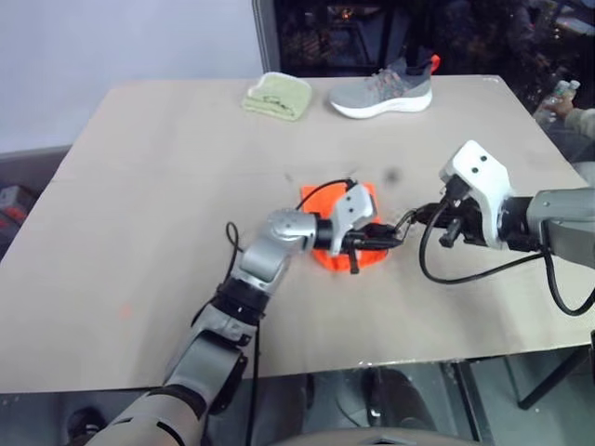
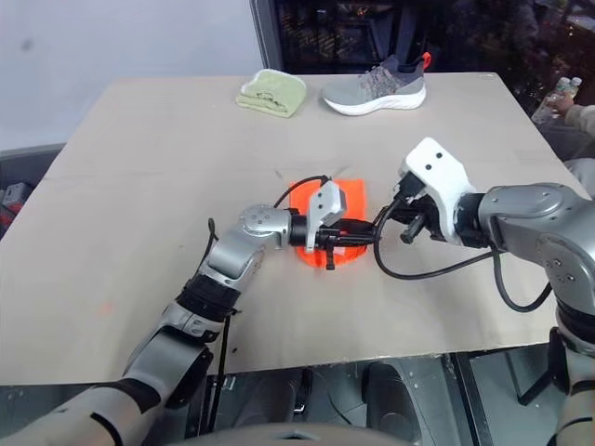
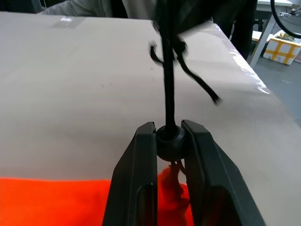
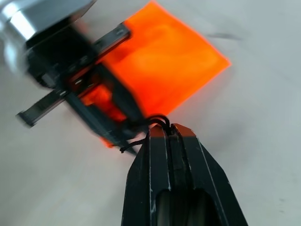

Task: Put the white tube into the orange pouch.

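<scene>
Left gripper fingers clamp cord stopper; my right gripper at 3 o'clock pinches black cord. Risk: cord slips, orange pouch stays open.

A robotics lab or test workshop rather than a home. A large plain beige table stands on a hard grey floor, its top bare apart from a few test props. At the table's far edge lie a grey sneaker and, just beside it, a folded light-green cloth. Behind the table is a blank pale wall next to dark racks of equipment. Past the table's right side sit yellow-and-white cardboard boxes on the floor.
</scene>
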Robot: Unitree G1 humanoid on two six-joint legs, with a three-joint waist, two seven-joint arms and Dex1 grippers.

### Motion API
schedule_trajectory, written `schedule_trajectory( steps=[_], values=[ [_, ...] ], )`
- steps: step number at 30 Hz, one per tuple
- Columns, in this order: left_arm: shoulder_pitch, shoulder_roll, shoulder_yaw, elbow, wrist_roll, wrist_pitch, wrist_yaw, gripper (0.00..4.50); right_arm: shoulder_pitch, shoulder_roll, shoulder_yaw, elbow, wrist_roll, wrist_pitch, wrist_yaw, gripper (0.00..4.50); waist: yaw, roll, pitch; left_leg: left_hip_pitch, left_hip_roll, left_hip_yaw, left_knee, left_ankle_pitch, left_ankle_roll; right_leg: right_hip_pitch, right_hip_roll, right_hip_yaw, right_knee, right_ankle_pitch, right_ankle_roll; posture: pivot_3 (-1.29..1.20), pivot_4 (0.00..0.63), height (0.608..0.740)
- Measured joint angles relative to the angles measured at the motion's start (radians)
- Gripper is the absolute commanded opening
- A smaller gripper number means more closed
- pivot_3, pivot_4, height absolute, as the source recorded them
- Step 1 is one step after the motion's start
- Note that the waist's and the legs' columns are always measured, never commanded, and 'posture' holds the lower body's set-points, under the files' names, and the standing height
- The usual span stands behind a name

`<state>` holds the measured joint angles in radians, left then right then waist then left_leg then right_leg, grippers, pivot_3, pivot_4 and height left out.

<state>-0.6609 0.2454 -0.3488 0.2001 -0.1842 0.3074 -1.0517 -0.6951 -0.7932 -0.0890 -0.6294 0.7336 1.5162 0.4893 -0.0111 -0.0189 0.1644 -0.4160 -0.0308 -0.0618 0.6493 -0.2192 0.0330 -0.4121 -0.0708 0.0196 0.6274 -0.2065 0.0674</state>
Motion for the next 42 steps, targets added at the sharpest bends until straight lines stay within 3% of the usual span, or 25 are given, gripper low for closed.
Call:
schedule_trajectory(
  steps=[8, 17, 22, 23, 24, 26, 30, 32, 33, 35, 38, 42],
  values=[
    [0.057, 0.055, -0.006, 0.008, 0.046, -0.032, 0.017, 0.25, -0.041, 0.075, -0.061, 0.088, -0.097, -0.016, -0.137, 0.00, 0.002, 0.000, 0.000, 0.000, 0.000, 0.000, 0.000, 0.000, 0.000, -0.001, 0.000, 0.000, 0.000, 0.000, 0.000, 0.00, 0.150, 0.740],
    [0.072, 0.102, 0.037, -0.031, 0.044, -0.031, 0.068, 0.25, -0.041, 0.071, -0.075, 0.179, -0.229, -0.081, -0.257, 0.00, 0.004, 0.001, 0.000, 0.000, 0.000, 0.000, -0.001, 0.000, 0.000, -0.001, 0.000, 0.000, 0.000, 0.000, 0.000, 0.00, 0.150, 0.740],
    [0.078, 0.084, 0.046, -0.037, 0.020, -0.019, 0.078, 0.25, 0.071, 0.034, -0.070, 0.135, -0.250, -0.121, -0.253, 0.00, 0.007, 0.000, 0.000, 0.000, 0.000, 0.000, -0.001, 0.000, 0.000, -0.001, 0.000, 0.000, 0.000, 0.000, 0.000, 0.00, 0.150, 0.740],
    [0.082, 0.079, 0.055, -0.038, 0.005, 0.001, 0.078, 0.75, 0.107, 0.033, -0.062, 0.120, -0.256, -0.142, -0.248, 0.00, 0.006, 0.000, 0.000, -0.001, 0.000, 0.000, -0.001, 0.000, 0.000, -0.001, 0.000, 0.001, 0.000, 0.000, 0.000, 0.00, 0.150, 0.740],
    [0.089, 0.076, 0.067, -0.046, -0.012, 0.025, 0.079, 1.27, 0.153, 0.033, -0.045, 0.103, -0.262, -0.176, -0.235, 0.26, 0.004, 0.000, 0.000, 0.000, 0.000, 0.000, -0.001, 0.000, 0.000, -0.001, 0.000, 0.000, 0.000, 0.000, 0.000, 0.00, 0.150, 0.740],
    [0.106, 0.086, 0.088, -0.100, -0.045, 0.072, 0.078, 1.79, 0.273, 0.064, -0.025, 0.071, -0.261, -0.279, -0.195, 0.80, 0.000, 0.000, 0.000, 0.000, 0.000, 0.000, -0.001, 0.000, 0.000, -0.001, 0.000, 0.000, 0.000, 0.000, 0.000, 0.00, 0.150, 0.740],
    [0.158, 0.156, 0.163, -0.256, -0.117, 0.164, 0.082, 3.50, 0.527, 0.085, 0.007, 0.043, -0.273, -0.462, -0.113, 2.41, -0.003, 0.002, 0.000, 0.000, 0.000, 0.002, -0.001, 0.000, 0.000, -0.001, 0.000, 0.002, 0.001, 0.000, 0.000, 0.00, 0.150, 0.740],
    [0.217, 0.231, 0.230, -0.354, -0.175, 0.228, 0.081, 4.07, 0.674, 0.057, -0.055, -0.010, -0.275, -0.540, -0.054, 3.02, -0.002, 0.002, 0.000, 0.001, 0.001, 0.001, -0.001, 0.000, 0.000, -0.001, 0.000, 0.001, 0.000, 0.000, 0.000, 0.00, 0.150, 0.740],
    [0.270, 0.304, 0.299, -0.401, -0.210, 0.264, 0.073, 4.50, 0.769, 0.043, -0.122, -0.040, -0.269, -0.576, -0.009, 3.64, -0.004, 0.002, 0.000, 0.002, 0.002, 0.001, -0.002, 0.000, 0.000, -0.001, 0.001, 0.002, 0.001, 0.000, 0.000, 0.00, 0.150, 0.740],
    [0.325, 0.374, 0.395, -0.450, -0.253, 0.303, 0.071, 4.50, 0.859, 0.035, -0.226, -0.067, -0.252, -0.628, 0.054, 4.45, -0.003, 0.002, 0.001, 0.002, 0.002, 0.001, -0.002, 0.000, 0.000, -0.001, 0.001, 0.002, 0.000, 0.000, 0.000, 0.00, 0.150, 0.740],
    [0.508, 0.465, 0.538, -0.546, -0.309, 0.308, 0.045, 4.50, 1.004, 0.039, -0.423, -0.162, -0.175, -0.704, 0.182, 4.45, -0.002, 0.002, 0.000, 0.005, 0.003, 0.002, -0.001, 0.000, 0.000, 0.003, 0.001, 0.002, -0.001, -0.005, 0.000, 0.00, 0.150, 0.740],
    [0.642, 0.489, 0.648, -0.581, -0.333, 0.309, 0.058, 4.50, 1.077, 0.052, -0.522, -0.205, -0.099, -0.738, 0.253, 4.45, 0.006, 0.000, -0.001, 0.005, 0.005, 0.001, -0.001, -0.001, -0.001, 0.005, 0.000, 0.000, -0.001, -0.005, 0.000, 0.00, 0.150, 0.740]
  ],
)
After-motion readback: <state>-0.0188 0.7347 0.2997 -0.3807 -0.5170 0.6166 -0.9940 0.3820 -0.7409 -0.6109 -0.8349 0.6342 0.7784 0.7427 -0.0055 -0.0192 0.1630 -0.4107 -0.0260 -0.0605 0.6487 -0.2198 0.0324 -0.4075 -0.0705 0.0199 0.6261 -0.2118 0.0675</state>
